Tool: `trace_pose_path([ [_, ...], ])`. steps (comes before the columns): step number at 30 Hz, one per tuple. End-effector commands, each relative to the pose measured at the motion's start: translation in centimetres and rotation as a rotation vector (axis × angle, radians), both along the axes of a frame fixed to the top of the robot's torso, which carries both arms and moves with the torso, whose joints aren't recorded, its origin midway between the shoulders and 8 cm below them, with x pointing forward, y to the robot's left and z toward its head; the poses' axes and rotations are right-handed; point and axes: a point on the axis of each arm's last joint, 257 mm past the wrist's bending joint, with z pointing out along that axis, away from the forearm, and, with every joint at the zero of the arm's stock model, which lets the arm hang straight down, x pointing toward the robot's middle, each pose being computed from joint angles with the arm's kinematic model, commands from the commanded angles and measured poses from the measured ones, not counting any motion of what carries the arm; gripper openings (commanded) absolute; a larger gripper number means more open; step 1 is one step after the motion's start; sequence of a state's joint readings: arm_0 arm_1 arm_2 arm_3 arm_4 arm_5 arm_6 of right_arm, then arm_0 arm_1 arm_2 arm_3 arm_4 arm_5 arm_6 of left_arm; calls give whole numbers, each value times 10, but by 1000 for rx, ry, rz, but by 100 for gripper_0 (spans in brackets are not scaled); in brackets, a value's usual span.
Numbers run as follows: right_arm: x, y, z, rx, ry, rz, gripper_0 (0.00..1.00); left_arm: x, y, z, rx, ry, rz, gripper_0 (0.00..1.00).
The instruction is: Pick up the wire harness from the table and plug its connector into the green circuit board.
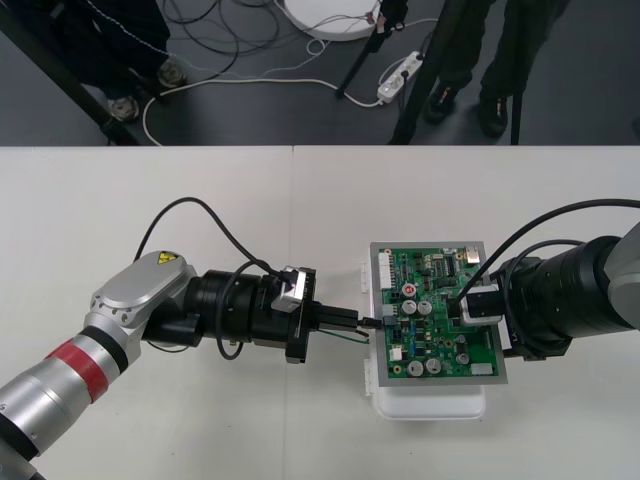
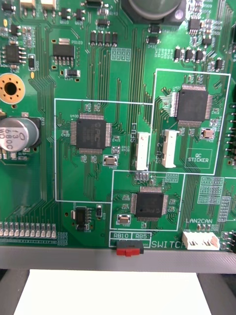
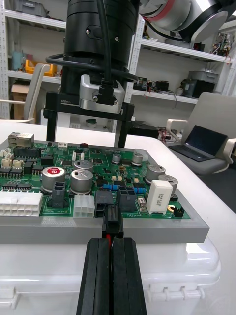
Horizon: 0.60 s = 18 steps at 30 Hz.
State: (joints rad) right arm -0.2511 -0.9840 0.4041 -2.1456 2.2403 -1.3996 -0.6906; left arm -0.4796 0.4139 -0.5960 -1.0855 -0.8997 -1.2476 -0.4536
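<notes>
**A:** Left gripper [image 3: 111, 246] was in low at the board's left edge, fingers [image 3: 129, 275] pinched tight on the harness. A red wire showed between them, and the black plug [image 3: 111, 224] poked out in front.

**B:** And where was the plug sitting?

**A:** Right at the grey frame [image 3: 162, 231] around the circuit board [image 3: 105, 170], nose up against a black header [image 3: 104, 199] on that edge. Seated or just touching? Couldn't tell!

**B:** So what did the push call for?

**A:** My read was straight and level, with the plug square to the header and no twist. The pressure had to be light too. The grip looked to sit just behind the plug, so the wires could hardly buckle. Any tilt and it might have ridden up over the frame.

**B:** What about the right gripper [image 3: 86, 140]?

**A:** It stood over the far side of the board with its jaws wide apart, holding nothing. I'd guess it was placed to steady the board on its white base [image 2: 113, 295].

**B:** What did each camera give you?

**A:** The left wrist view gave the plug-to-header line close up, where the front view was too far off to settle that. The front view did give the layout, though. The two arms faced each other across the board, and the spare wires [image 1: 347, 338] trailed beneath the left gripper above the table. The right wrist view looked straight down on chips, white connectors and a red switch [image 2: 129, 251] at the board's edge.
</notes>
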Motion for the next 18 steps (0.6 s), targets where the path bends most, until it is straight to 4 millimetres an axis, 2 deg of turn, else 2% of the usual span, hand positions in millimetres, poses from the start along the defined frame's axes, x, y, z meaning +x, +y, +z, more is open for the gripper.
trace_pose_path([
  [1, 2, 19, 8, 21, -19, 61, 100, 4, -24, 20, -38, -66, -18, 0],
  [18, 1, 20, 8, 25, -15, 61, 100, 5, -26, 20, -39, -74, -11, 0],
])
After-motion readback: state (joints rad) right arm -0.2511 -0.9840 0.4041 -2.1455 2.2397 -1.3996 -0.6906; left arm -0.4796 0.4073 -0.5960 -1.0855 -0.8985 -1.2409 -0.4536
